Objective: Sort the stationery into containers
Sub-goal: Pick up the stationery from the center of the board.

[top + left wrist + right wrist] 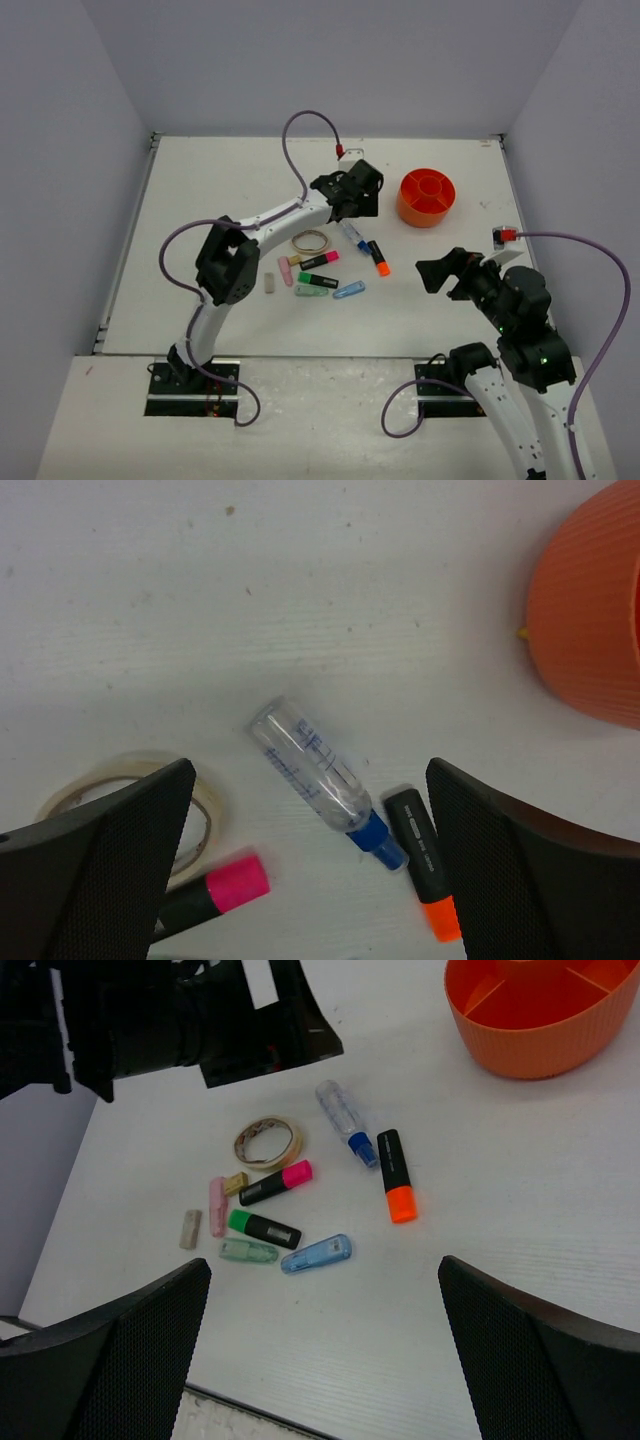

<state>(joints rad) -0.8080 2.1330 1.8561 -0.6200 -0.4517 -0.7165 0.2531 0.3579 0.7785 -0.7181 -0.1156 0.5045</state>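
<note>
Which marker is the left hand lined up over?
The clear-bodied marker with the blue cap, lying centred between the open left hand's fingers. The orange-capped marker and pink-capped marker have black bodies and sit off to either side.

There are four highlighters (275, 1184), three erasers (217, 1206), two clips (316, 1254), one tape ring (292, 1143), one tub (530, 1045).
</note>
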